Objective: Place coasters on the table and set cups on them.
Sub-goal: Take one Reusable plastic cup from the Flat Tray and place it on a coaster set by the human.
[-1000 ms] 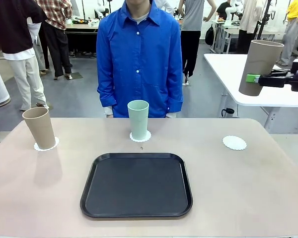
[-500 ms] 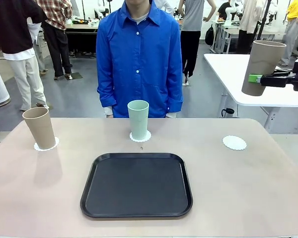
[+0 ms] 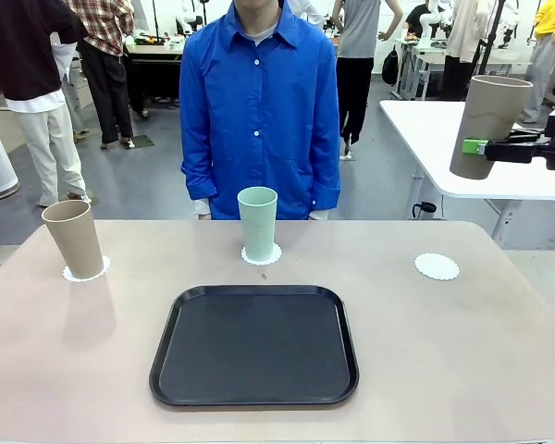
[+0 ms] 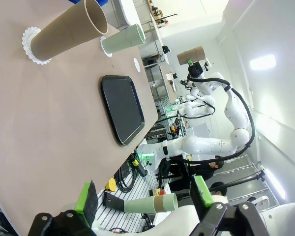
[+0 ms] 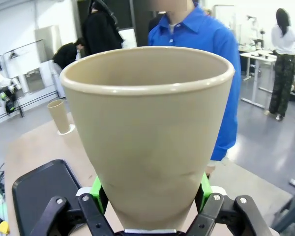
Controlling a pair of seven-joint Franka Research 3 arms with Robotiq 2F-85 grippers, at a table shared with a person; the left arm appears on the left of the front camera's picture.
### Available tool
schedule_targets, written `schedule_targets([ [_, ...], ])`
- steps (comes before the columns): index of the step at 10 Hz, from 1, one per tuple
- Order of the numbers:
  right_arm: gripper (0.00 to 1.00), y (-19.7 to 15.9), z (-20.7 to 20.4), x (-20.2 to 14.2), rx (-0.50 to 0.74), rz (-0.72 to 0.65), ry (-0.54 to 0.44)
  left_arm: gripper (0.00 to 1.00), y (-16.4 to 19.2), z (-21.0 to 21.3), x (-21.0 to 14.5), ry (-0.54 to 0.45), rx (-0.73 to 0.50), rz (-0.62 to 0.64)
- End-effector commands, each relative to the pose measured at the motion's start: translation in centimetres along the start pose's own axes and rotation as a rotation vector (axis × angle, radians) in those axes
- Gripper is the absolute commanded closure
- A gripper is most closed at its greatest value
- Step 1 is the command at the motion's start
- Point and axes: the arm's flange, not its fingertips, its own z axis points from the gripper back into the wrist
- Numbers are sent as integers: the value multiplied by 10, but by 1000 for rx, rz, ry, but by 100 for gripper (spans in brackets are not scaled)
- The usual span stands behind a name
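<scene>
- My right gripper (image 3: 474, 146) is clamped on a tan cup (image 3: 486, 125), holding it high above the table's (image 3: 462, 361) far right corner, slightly tilted
- Below it I see a bare coaster (image 3: 437, 266) lying near the table's right edge
- Another tan cup (image 3: 72, 238) stands on the left coaster (image 3: 86, 272), the mint cup (image 3: 257, 223) on the middle coaster (image 3: 261, 255), in front of the person in blue (image 3: 259, 111)
- The black tray (image 3: 255, 345) lies at centre, nearer me
- My left gripper (image 4: 145, 199) has its fingers wide apart, holding nothing, off the table's edge
</scene>
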Motion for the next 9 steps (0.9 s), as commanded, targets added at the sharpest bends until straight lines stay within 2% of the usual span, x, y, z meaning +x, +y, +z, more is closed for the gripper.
schedule_targets([
  [1, 19, -36, -11, -15, 141, 26, 7, 0, -3, 0, 0, -4, 11, 16],
  [3, 19, -74, -22, -42, 178, 58, 26, 0, -3, 0, 0, -4, 11, 16],
  [6, 19, -112, -30, -72, 201, 90, 62, 0, -3, 0, 0, -4, 11, 16],
  [9, 19, -126, -40, -99, 342, 96, 86, 0, -3, 0, 0, -4, 11, 16],
])
